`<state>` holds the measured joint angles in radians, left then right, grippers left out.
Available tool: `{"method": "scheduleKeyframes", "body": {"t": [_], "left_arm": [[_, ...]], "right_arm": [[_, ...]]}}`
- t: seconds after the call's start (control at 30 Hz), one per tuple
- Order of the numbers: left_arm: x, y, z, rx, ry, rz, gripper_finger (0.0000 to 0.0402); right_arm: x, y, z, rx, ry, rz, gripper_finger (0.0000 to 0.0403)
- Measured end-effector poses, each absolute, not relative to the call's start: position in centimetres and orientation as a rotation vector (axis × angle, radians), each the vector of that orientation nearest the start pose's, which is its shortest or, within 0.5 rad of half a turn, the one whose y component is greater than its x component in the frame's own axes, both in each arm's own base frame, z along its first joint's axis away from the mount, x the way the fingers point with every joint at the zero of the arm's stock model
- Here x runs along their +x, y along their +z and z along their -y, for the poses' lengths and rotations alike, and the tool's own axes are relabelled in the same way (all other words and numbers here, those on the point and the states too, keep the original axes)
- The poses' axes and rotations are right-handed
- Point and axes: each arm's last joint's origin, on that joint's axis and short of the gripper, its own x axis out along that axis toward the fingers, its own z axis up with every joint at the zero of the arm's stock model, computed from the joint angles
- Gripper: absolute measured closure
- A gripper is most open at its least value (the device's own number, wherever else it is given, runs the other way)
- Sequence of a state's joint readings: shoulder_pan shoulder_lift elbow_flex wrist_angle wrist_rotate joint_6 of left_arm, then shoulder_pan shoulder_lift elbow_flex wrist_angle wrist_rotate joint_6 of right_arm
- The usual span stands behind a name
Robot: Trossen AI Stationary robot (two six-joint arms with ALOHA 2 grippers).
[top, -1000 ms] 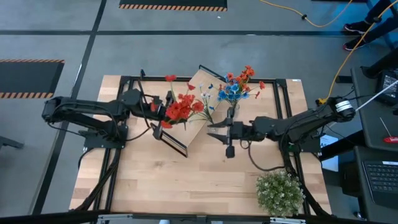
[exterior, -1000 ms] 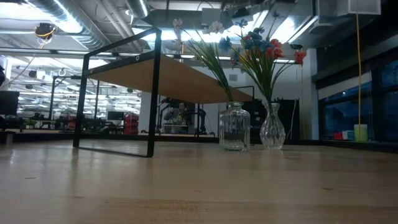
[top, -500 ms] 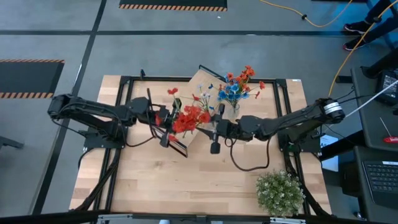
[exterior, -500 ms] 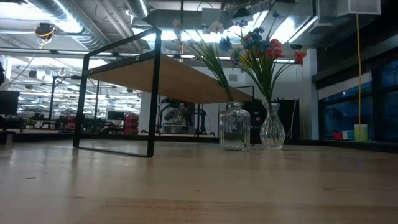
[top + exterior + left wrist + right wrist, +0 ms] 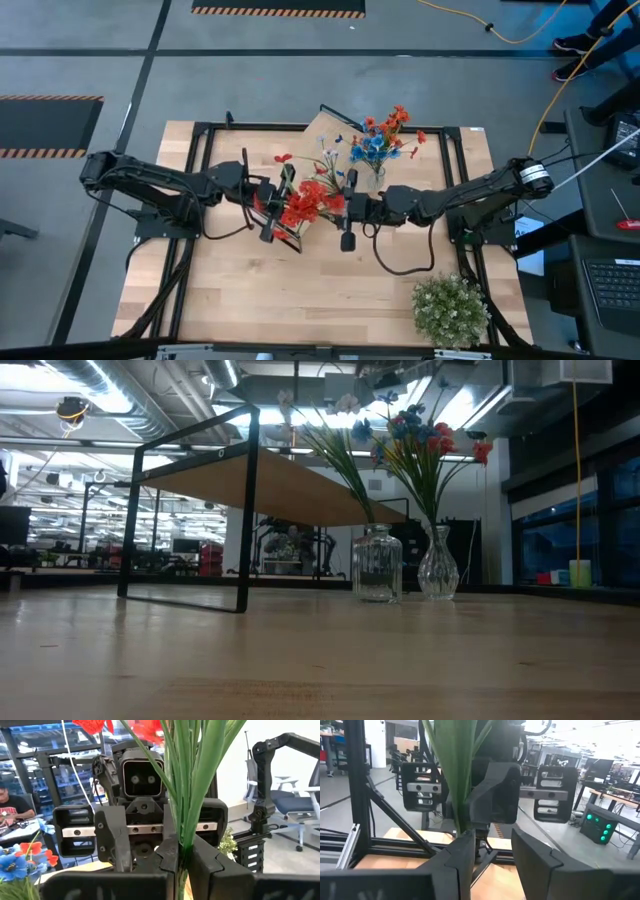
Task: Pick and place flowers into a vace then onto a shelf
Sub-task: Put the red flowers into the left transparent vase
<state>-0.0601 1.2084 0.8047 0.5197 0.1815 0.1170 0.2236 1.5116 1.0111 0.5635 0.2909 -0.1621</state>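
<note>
My left gripper sits over the table's middle, shut on a bunch of red flowers whose blossoms stand above it. My right gripper faces it from the table's right, open. In the right wrist view the green stems rise just beside one of its fingers; whether they touch, I cannot tell. The shelf stands below and behind on its black frame. Two glass vases hold white and blue-and-red sprigs. My left gripper pinches the bunch's green stems near their lower end between its two fingers, coming level from the table's left, fingers across the stems. The bunch is lifted clear of the table and stands upright, leaves and red blossoms above the fingers.
A bushy round green plant sits near the table's right near corner. The shelf's black wire frame stands partly below my left gripper and reaches back beyond it. Bare tabletop spreads along the near side.
My left gripper has carried the red flowers toward the table's right and slightly nearer, keeping them upright. My right gripper has moved left toward the bunch, so the two grippers now face each other closely with the stems between them.
</note>
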Motion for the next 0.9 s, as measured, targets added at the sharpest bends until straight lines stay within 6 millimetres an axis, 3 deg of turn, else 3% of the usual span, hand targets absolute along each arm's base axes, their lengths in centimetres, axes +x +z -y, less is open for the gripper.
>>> {"method": "scheduleKeyframes", "body": {"t": [0.37,0.9], "left_arm": [[25.3,33.1,1.5,0.124,-0.155,0.11,0.0385],[26.9,32.3,1.8,0.151,-0.194,0.149,0.0384]], "right_arm": [[33.2,31.2,-6.8,-0.202,-0.06,0.038,0.027],[33.2,31.2,-6.8,-0.151,-0.061,0.041,0.027]]}}
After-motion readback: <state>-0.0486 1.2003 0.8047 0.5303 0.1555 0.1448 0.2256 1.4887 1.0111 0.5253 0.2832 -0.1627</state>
